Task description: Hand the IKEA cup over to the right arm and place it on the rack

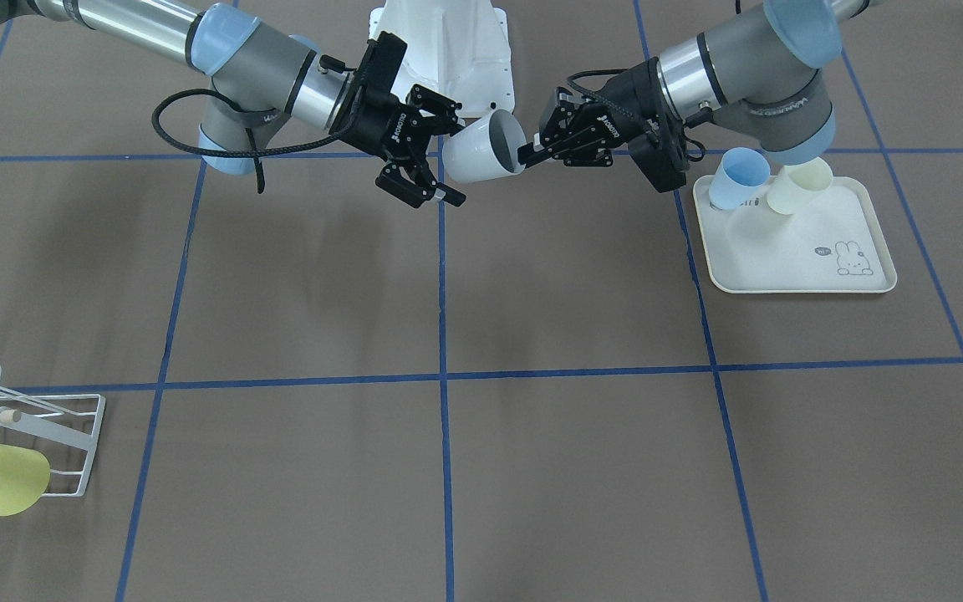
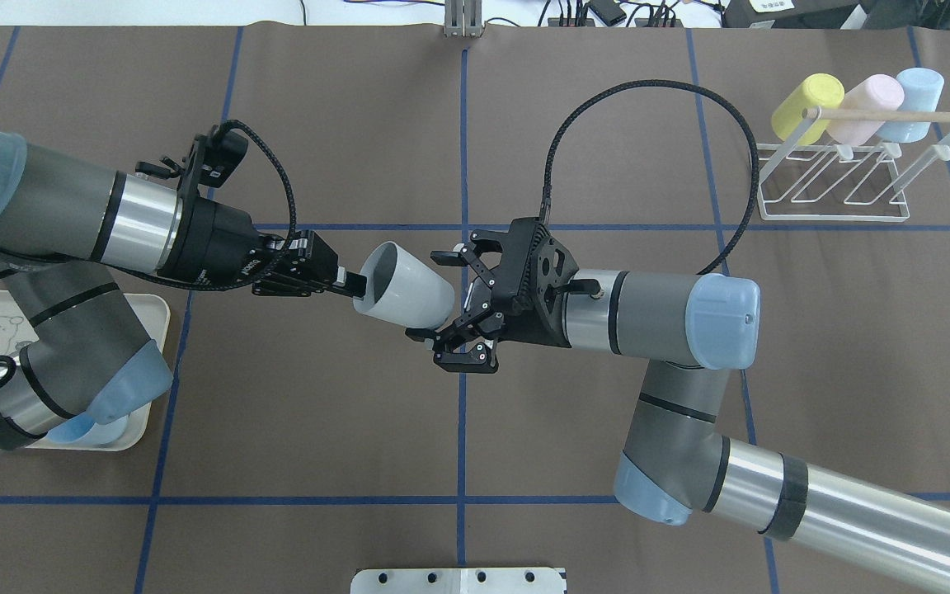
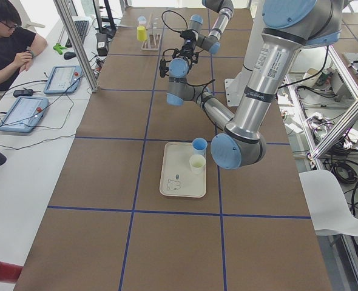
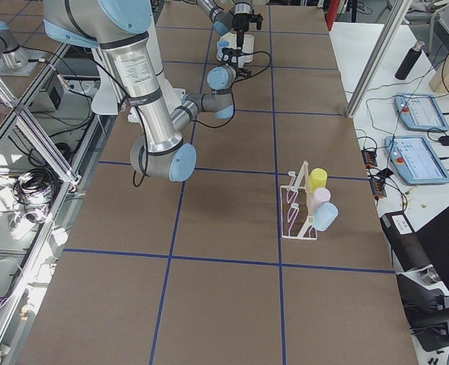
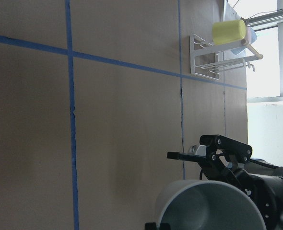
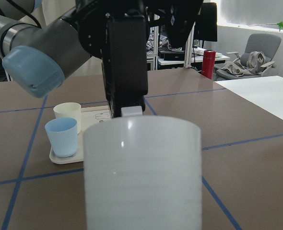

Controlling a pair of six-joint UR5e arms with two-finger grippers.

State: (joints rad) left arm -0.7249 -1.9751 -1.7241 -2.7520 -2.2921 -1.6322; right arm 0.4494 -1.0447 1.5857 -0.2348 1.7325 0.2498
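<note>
Even, diffuse light is falling from above on the brown desk (image 1: 582, 468), leaving only soft, faint shadows in the upper middle of the front-facing view, and the wide views are staying sharp from edge to edge. In the left wrist view, daylight from the window (image 5: 280, 43) at the upper right is blowing out to white, while the white cup (image 5: 206, 206) at the bottom is looking grey in shade. In the right wrist view the cup is filling the lower centre, blurring out of focus.

White cup (image 2: 401, 289) hangs sideways, well apart from rack (image 2: 834, 218).
</note>
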